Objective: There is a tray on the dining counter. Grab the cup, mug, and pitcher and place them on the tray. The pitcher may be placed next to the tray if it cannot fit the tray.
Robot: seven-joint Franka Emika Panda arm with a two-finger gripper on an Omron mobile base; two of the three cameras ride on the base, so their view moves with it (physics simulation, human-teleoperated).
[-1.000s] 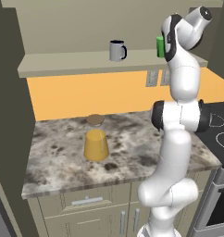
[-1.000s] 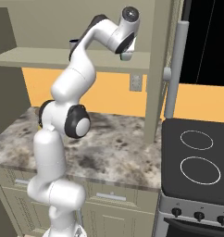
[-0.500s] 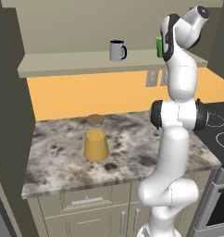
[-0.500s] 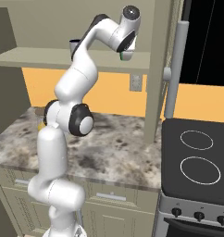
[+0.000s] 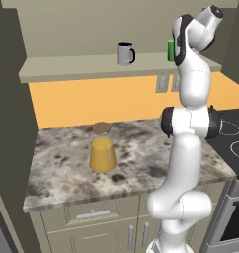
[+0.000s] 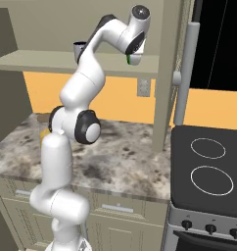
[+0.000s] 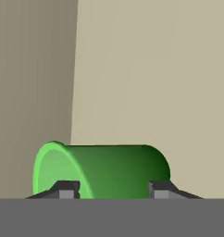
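The green cup [image 7: 109, 171] stands at the right end of the wall shelf [image 5: 82, 69]; in the hand view it appears turned on its side, rim to the left. My gripper [image 7: 114, 190] is right at it, jaws about half closed, both fingertips [image 7: 67, 189] overlapping the cup's outline. Whether they grip it I cannot tell. From the left base camera the cup [image 5: 170, 49] shows beside the raised hand. The grey mug [image 5: 125, 53] stands further left on the shelf. The pitcher [image 5: 102, 150] of orange liquid stands on the marble counter [image 5: 62, 173]. The tray and the dining counter are out of view.
A black stove [image 6: 208, 171] adjoins the counter on the right. A tall beige post [image 6: 162, 98] rises beside the shelf end. A dark panel [image 5: 8, 123] closes the left side. Drawers and cabinet doors [image 5: 92, 217] sit under the counter.
The hand has edged in on the green cup at the shelf's right end, and the jaws have narrowed from wide open. Mug and pitcher have not moved.
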